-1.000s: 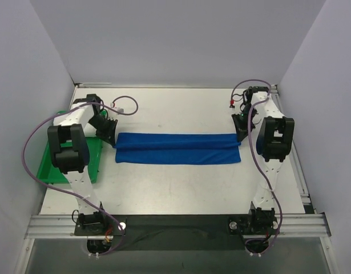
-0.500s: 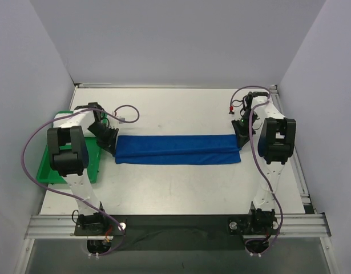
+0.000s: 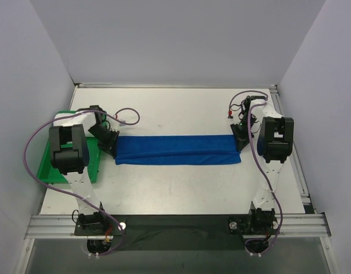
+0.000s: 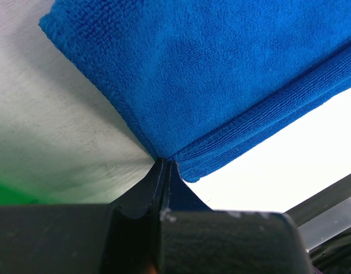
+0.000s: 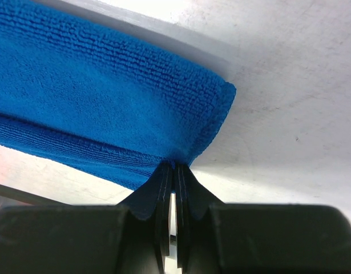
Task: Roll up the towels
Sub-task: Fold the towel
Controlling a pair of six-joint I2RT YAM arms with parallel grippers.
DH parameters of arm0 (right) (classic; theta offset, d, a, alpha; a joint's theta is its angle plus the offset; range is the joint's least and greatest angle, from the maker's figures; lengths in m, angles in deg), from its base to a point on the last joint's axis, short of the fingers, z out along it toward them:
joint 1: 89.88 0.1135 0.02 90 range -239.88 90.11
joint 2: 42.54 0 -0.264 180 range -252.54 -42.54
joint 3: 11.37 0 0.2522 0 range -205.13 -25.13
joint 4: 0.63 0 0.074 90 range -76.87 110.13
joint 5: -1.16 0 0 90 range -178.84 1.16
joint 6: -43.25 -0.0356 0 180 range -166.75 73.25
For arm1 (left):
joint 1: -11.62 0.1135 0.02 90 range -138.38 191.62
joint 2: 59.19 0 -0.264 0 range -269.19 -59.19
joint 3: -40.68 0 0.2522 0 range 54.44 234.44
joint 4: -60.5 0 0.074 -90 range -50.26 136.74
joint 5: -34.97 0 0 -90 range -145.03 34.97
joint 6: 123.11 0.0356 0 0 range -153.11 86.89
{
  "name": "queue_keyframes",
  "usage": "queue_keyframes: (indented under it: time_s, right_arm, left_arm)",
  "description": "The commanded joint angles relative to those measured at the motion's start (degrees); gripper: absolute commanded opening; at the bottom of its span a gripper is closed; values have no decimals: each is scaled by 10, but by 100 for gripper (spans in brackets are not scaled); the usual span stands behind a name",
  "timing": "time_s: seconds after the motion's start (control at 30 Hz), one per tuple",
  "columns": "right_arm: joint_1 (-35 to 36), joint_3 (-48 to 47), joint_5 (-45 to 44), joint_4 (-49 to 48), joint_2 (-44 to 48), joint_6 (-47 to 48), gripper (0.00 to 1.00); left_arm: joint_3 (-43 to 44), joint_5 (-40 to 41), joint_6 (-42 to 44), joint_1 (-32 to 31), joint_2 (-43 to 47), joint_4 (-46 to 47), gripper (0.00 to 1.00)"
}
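A blue towel (image 3: 175, 149) lies folded into a long narrow strip across the middle of the table. My left gripper (image 3: 111, 145) is shut on its left end; in the left wrist view the jaws (image 4: 165, 165) pinch the towel (image 4: 209, 80) at a corner of its hemmed edge. My right gripper (image 3: 239, 140) is shut on the right end; in the right wrist view the jaws (image 5: 173, 166) pinch the towel (image 5: 95, 114) at its folded edge. The strip is stretched straight between the two grippers.
A green tray (image 3: 49, 160) sits at the table's left edge, beside and partly under the left arm. White walls enclose the table on the left, back and right. A metal rail (image 3: 175, 225) runs along the near edge.
Both grippers have shifted toward the near side with the towel ends, and the strip's upper layer has been pulled further over the lower one.
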Motion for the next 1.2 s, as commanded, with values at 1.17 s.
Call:
queue_keyframes:
  time_s: [1.17]
  right_arm:
    - [3,58,15,50,105,74,34]
  left_arm:
    - [27,-40,49,13,50,-20,34]
